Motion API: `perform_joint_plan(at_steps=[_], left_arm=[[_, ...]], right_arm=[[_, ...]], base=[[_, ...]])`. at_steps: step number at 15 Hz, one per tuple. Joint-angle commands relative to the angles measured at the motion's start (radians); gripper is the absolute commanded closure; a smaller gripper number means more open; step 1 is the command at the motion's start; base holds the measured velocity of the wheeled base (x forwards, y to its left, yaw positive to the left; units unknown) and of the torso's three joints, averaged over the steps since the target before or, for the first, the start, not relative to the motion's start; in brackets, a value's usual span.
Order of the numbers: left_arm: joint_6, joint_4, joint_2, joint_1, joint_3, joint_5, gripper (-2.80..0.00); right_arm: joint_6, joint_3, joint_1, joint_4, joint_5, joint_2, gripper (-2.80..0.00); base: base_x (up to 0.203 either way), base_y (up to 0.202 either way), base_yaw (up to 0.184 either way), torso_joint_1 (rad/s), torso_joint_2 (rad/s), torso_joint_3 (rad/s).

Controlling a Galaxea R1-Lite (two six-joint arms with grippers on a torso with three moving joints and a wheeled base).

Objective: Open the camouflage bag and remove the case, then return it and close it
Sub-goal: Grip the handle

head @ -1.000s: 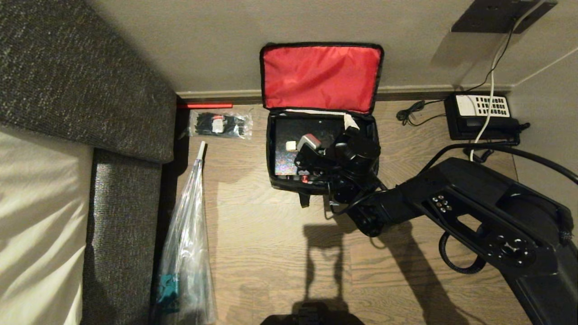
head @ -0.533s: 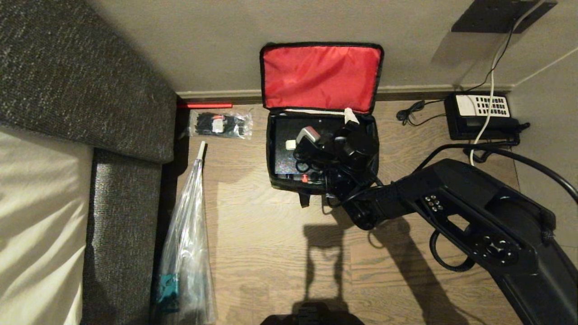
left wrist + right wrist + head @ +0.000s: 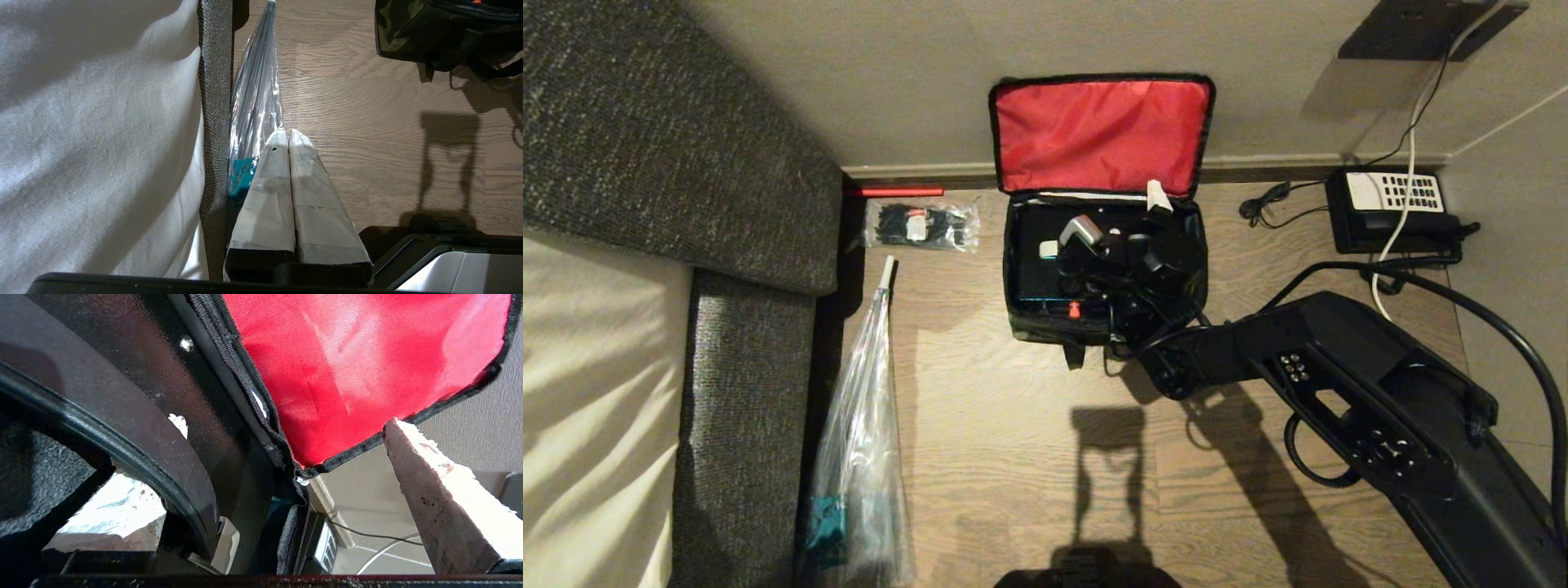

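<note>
Straddling the case's handle (image 3: 122, 457), the right pincer (image 3: 261, 498) gapes wide.

Camouflage bag (image 3: 1029, 331): red lid lining, black trim; case (image 3: 1033, 269) black, red latch; telephone (image 3: 1392, 211) black, white keypad

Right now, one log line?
bag: lid open | case: inside | right gripper: open, over case | left gripper: shut, parked

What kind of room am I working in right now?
Probably a hotel room or bedroom corner. A grey upholstered bed base with white bedding stands on the left, a corded telephone sits on the wood floor by the wall, and a bagged umbrella lies beside the bed.
</note>
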Motion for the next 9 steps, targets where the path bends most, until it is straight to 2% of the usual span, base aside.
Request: perform_joint_plan(at_steps=[1,6,7,9], left_arm=[[0.000,0.000,-0.003,0.000,0.000,0.000,0.00],[0.000,0.000,-0.003,0.000,0.000,0.001,0.00],[0.000,0.000,-0.003,0.000,0.000,0.001,0.00],[0.000,0.000,-0.003,0.000,0.000,0.001,0.00]], right_arm=[[-0.004,-0.019,-0.011,0.010,-0.006,0.029,-2.80],[0.005,-0.041,-0.011,0.011,-0.002,0.050,-2.80],[0.008,-0.042,-0.011,0.011,-0.003,0.050,0.00],[0.017,-0.038,-0.010,0.007,-0.004,0.052,0.00]], base=[[0.000,0.000,0.000,0.000,0.00,0.000],[0.000,0.000,0.000,0.000,0.00,0.000],[0.000,0.000,0.000,0.000,0.00,0.000],[0.000,0.000,0.000,0.000,0.00,0.000]])
